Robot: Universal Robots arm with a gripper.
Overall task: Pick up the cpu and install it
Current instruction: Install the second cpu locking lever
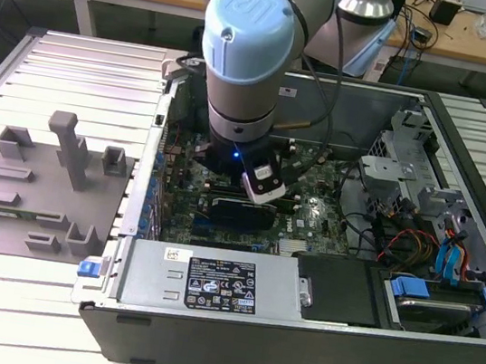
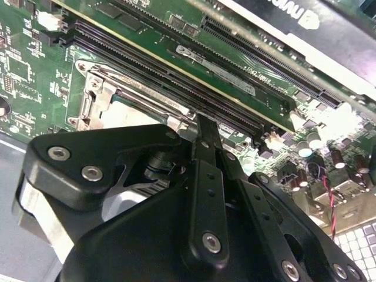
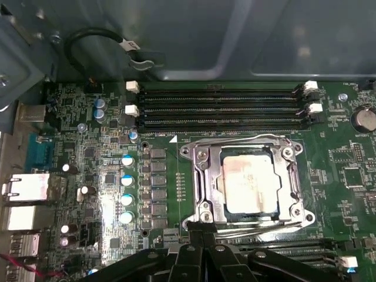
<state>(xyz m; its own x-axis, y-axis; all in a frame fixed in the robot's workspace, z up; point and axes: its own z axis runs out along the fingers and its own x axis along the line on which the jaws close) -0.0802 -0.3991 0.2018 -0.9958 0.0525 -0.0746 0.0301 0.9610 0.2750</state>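
Note:
The cpu [image 3: 249, 183], a flat square chip with a silvery top, lies in the motherboard socket, ringed by the socket's shiny metal frame [image 3: 200, 176]. In the first wrist view my gripper [image 3: 203, 236] is just at the near edge of that frame, its two black fingers pressed together with nothing between them. In the second wrist view the shut fingers [image 2: 202, 132] point at the socket frame [image 2: 94, 88], and a pale patch of the cpu [image 2: 120, 116] shows beside them. In the exterior view the arm's wrist [image 1: 241, 72] hangs over the middle of the open computer case.
Black memory slots [image 3: 223, 106] run along the far side of the socket. Capacitors [image 3: 126, 179] and rear ports [image 3: 23, 194] stand beside it. The case holds a power supply [image 1: 210, 282], drive cages [image 1: 409, 170] and cables [image 1: 417, 240]. A grey fixture plate [image 1: 39, 197] lies outside, on the exterior view's left.

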